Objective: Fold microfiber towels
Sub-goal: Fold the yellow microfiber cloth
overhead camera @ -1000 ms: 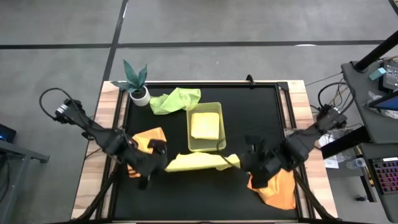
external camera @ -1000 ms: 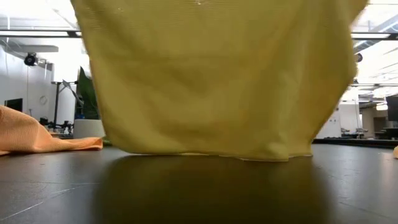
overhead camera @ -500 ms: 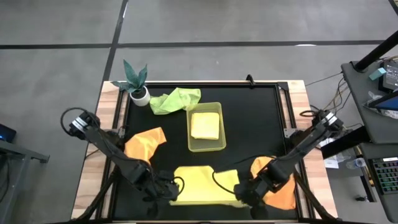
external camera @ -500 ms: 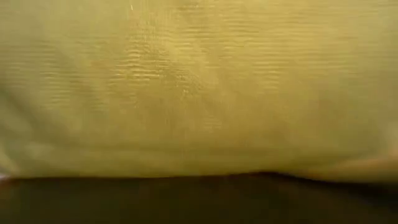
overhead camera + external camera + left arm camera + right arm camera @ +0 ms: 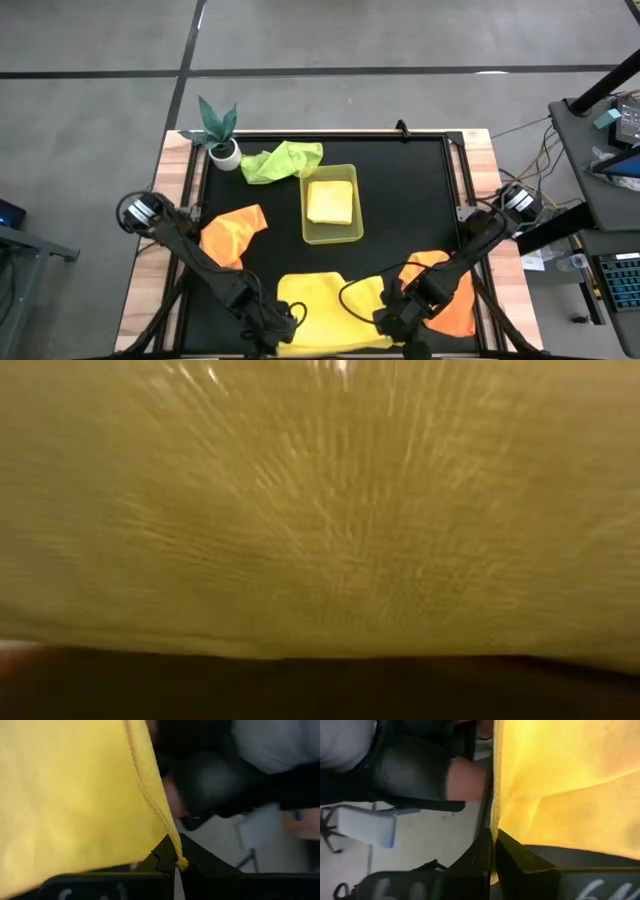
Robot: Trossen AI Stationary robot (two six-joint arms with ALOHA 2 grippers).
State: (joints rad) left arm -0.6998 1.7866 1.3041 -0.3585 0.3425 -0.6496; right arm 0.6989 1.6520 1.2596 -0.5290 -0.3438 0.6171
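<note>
Holding a yellow towel by its two near corners at the desk's front edge: left claw and right claw both clenched on cloth. Advice: keep corners level and taut, lay flat before folding.

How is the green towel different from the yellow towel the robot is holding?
The green towel lies crumpled near the plant; the yellow towel is held up at the table's front edge. No gripper touches the green one; the left gripper and right gripper each pinch a corner of the yellow. Both are soft cloths.
</note>
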